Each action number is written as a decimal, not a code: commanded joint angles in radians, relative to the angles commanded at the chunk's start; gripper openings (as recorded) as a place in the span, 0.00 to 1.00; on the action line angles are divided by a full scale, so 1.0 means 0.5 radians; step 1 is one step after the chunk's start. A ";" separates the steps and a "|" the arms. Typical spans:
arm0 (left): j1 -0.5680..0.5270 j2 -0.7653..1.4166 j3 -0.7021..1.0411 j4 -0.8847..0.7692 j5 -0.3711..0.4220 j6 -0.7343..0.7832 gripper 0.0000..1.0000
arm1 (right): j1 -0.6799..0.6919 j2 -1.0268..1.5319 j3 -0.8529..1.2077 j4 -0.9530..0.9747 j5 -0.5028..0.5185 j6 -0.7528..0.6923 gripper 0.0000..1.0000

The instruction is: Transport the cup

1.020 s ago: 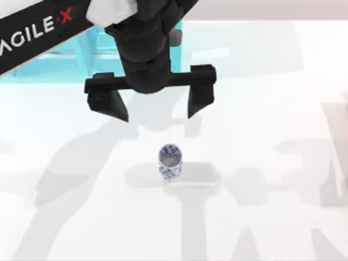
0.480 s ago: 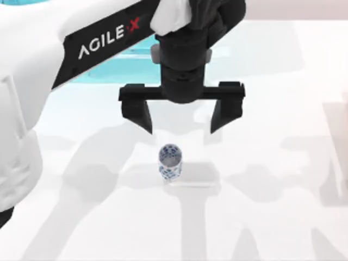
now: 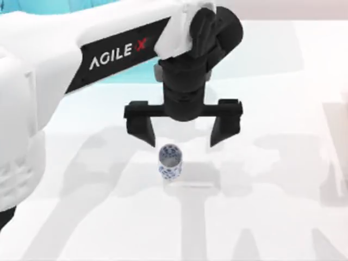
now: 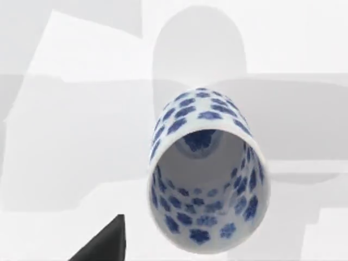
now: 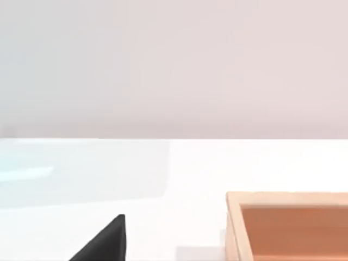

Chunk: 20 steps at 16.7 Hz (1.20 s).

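The cup [image 3: 170, 162], white with blue flowers and grey inside, stands upright on the white table near its middle. My left gripper [image 3: 182, 142] hangs open just behind and above it, black fingers spread wider than the cup and apart from it. The left wrist view looks down into the cup [image 4: 206, 174], with one black fingertip [image 4: 103, 244] at the picture's edge. Of my right gripper, one black fingertip [image 5: 103, 242] appears in the right wrist view, away from the cup.
An open light wooden box [image 5: 288, 223] lies on the table ahead of the right wrist camera. A pale turquoise patch [image 3: 125, 76] covers the table's back left. My left arm's white body [image 3: 32, 109] spans the left side.
My left gripper has swung to the right and come nearer the cup, staying open. The cup has not moved.
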 joint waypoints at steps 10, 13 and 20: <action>-0.003 0.057 -0.362 0.417 0.000 -0.003 1.00 | 0.000 0.000 0.000 0.000 0.000 0.000 1.00; -0.003 0.057 -0.362 0.417 0.000 -0.003 0.77 | 0.000 0.000 0.000 0.000 0.000 0.000 1.00; -0.003 0.057 -0.362 0.417 0.000 -0.003 0.25 | 0.000 0.000 0.000 0.000 0.000 0.000 1.00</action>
